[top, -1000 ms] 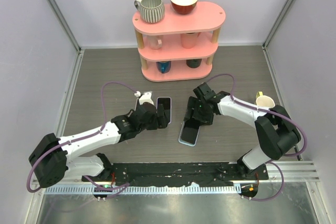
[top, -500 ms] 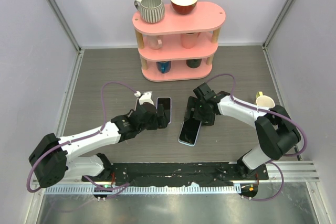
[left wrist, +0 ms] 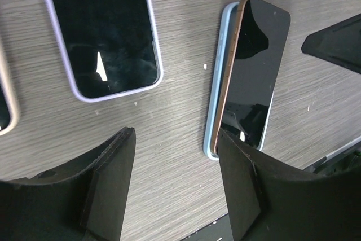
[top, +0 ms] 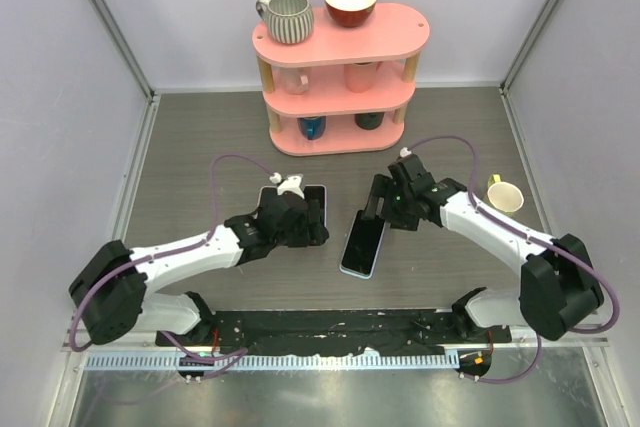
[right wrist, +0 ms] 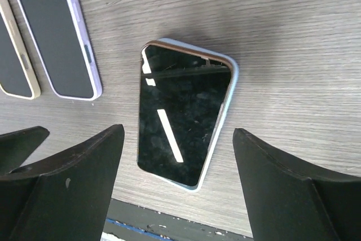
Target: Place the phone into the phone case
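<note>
Phone [left wrist: 251,71] is lying in the light-blue case [left wrist: 216,105] on the table [top: 200,147], between the 2 arms. Left wrist view is showing 1 long edge riding up above the case rim. Right wrist view is also showing the phone raised above the case, its brown side edge in sight. Left gripper [left wrist: 175,139] and right gripper [right wrist: 177,135] are both hanging spread wide, holding nothing.

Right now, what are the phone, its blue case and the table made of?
The phone seems fronted in shiny glass: it mirrors bright streaks. The light blue case seems matte plastic or rubber, hard to tell: smooth, no glare. The table looks like grey wood or wood-print laminate: fine grain lines.
</note>
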`<move>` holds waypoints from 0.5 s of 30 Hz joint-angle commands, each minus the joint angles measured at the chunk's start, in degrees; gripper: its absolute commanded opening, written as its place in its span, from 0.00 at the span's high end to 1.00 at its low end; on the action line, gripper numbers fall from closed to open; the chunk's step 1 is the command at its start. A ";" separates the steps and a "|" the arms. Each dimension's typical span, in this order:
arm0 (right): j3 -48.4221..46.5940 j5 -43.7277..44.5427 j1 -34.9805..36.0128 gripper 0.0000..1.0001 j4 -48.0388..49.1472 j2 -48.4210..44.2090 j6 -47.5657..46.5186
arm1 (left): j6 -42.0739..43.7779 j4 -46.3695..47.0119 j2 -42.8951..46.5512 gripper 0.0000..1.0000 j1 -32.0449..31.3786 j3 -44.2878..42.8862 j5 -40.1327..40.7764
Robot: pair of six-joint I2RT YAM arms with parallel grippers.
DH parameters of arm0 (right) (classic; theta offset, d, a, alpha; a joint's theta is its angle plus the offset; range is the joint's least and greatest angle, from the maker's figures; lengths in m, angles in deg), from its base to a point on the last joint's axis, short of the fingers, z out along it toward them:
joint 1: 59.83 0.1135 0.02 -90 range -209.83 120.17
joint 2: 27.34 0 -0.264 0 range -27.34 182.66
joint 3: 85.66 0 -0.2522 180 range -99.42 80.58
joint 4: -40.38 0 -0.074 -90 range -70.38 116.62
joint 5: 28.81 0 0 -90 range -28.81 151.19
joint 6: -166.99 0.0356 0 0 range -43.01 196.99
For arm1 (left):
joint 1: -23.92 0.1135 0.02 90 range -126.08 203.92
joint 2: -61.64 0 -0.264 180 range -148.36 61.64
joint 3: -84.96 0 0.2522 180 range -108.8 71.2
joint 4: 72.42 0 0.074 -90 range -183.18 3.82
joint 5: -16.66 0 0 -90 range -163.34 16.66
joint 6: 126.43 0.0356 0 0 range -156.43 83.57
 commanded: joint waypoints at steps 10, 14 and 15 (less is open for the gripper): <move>8.56 -12.58 -10.30 0.47 15.75 1.86 -6.07 | 0.98 8.02 -12.43 0.40 -3.91 -7.03 -7.38; 11.27 -9.96 -10.57 0.65 16.80 3.97 -7.04 | 0.72 8.20 -13.22 0.39 -4.26 -6.94 -5.99; 12.24 -9.52 -10.57 0.68 17.24 3.98 -7.12 | 0.45 8.20 -13.23 0.39 -4.26 -6.86 -5.89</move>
